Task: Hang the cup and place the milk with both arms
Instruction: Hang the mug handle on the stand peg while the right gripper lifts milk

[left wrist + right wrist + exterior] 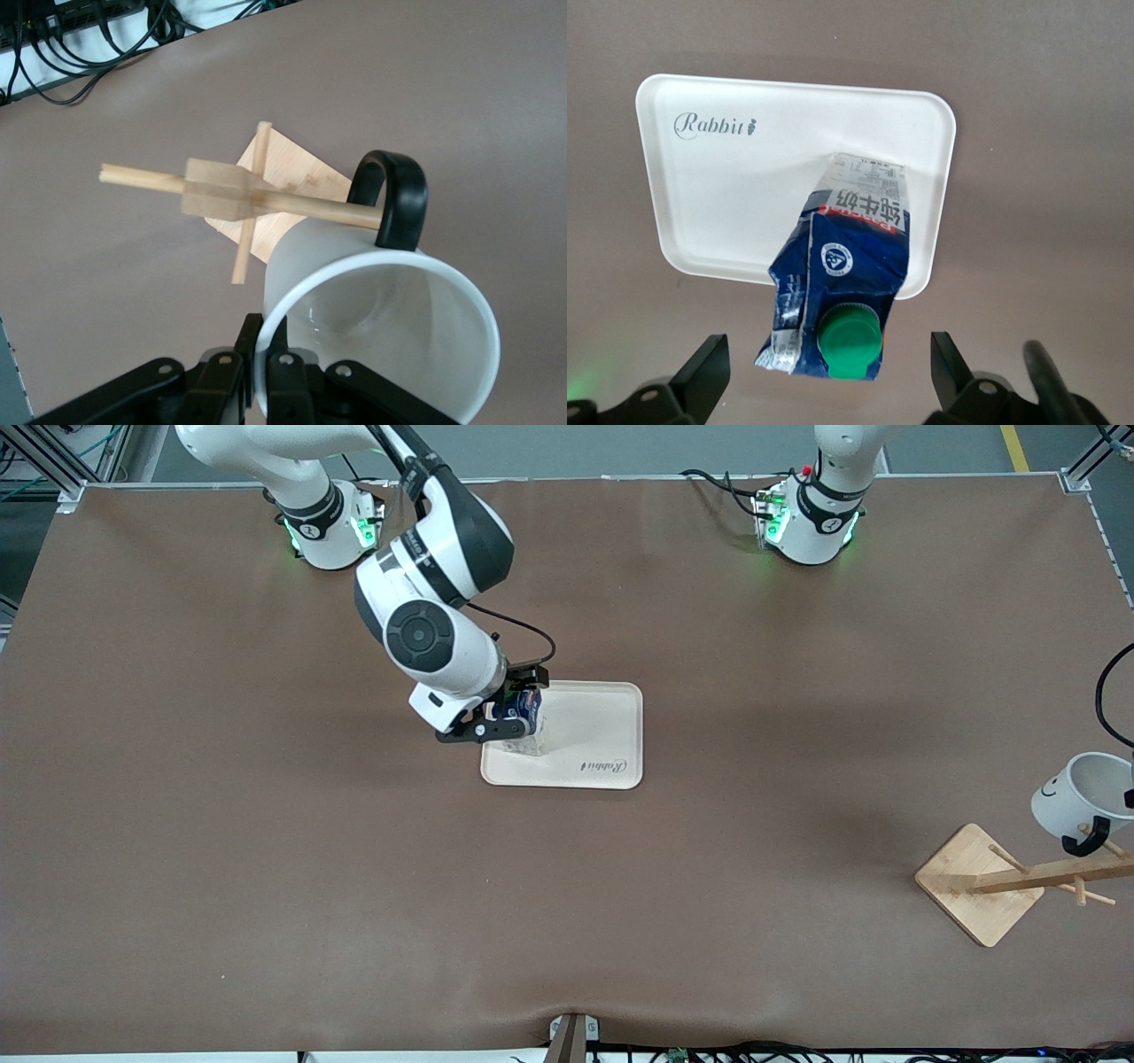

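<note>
**A:** so where's everything sitting right now?

**B:** right claw point(828, 372) is down over the corner of the cream "Rabbit" tray point(602, 735) at the right arm's end, fingers spread wide apart. The milk carton point(842, 283) stands on the tray between those fingers, green cap up toward the wrist camera, and neither finger touches it as far as I can see.

**A:** and the mug?

**B:** left claw point(275, 390) is pinched together on the rim of the white smiley mug point(1076, 797), holding it tilted in the air over the wooden mug rack point(1010, 881) at the left arm's end of the brown tabletop point(266, 868). In the left wrist view the black loop handle point(399, 199) sits right at the tip of one rack peg point(310, 205), peg end inside the loop.
</note>
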`<control>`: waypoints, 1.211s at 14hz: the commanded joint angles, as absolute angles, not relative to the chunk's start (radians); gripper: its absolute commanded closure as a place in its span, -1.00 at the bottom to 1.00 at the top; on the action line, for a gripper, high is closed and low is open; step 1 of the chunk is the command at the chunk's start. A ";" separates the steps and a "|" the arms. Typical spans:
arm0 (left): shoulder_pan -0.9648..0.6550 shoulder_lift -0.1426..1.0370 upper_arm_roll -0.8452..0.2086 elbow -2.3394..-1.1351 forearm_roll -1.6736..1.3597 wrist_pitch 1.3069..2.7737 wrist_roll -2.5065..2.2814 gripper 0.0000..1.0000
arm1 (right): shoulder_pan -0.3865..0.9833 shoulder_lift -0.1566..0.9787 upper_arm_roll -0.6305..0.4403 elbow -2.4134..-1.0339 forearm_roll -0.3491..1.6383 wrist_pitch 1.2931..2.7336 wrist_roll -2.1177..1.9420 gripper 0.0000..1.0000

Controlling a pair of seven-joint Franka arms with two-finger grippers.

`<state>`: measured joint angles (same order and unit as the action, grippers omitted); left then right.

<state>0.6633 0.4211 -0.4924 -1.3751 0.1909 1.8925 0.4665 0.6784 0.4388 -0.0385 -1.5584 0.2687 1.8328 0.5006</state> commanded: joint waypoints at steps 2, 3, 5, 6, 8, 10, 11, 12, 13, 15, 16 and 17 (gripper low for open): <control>0.676 0.468 -0.502 -1.318 0.175 1.902 0.474 1.00 | 0.696 0.440 -0.048 -1.575 0.244 1.856 0.522 -1.00; 0.673 0.469 -0.502 -1.313 0.175 1.904 0.465 0.32 | 0.703 0.440 -0.046 -1.591 0.242 1.876 0.522 -1.00; 0.664 0.465 -0.506 -1.315 0.175 1.907 0.416 -0.99 | 0.709 0.439 -0.046 -1.630 0.242 1.926 0.520 -1.00; 0.664 0.457 -0.512 -1.316 0.173 1.905 0.387 -1.00 | 0.718 0.437 -0.048 -1.653 0.241 1.956 0.520 -1.00; 0.664 0.433 -0.526 -1.318 0.160 1.896 0.333 -1.00 | 0.741 0.434 -0.048 -1.719 0.241 2.079 0.522 -1.00; 0.661 0.405 -0.543 -1.324 0.160 1.875 0.250 -1.00 | 0.739 0.428 -0.045 -1.733 0.245 2.067 0.551 0.99; 0.658 0.388 -0.554 -1.325 0.161 1.834 0.201 -1.00 | 0.745 0.428 -0.048 -1.721 0.241 2.006 0.555 1.00; 0.658 0.370 -0.574 -1.325 0.166 1.798 0.137 -1.00 | 0.744 0.428 -0.048 -1.700 0.241 1.978 0.557 1.00; 0.658 0.350 -0.595 -1.325 0.170 1.763 0.080 -1.00 | 0.742 0.428 -0.049 -1.689 0.241 1.971 0.557 1.00; 0.658 0.316 -0.639 -1.327 0.173 1.695 -0.021 -1.00 | 0.729 0.429 -0.049 -1.637 0.242 1.926 0.568 1.00; 0.658 0.301 -0.664 -1.333 0.173 1.663 -0.079 -1.00 | 0.716 0.436 -0.051 -1.582 0.241 1.867 0.568 1.00; 0.658 0.284 -0.687 -1.336 0.175 1.632 -0.130 -1.00 | 0.697 0.439 -0.051 -1.536 0.241 1.815 0.565 1.00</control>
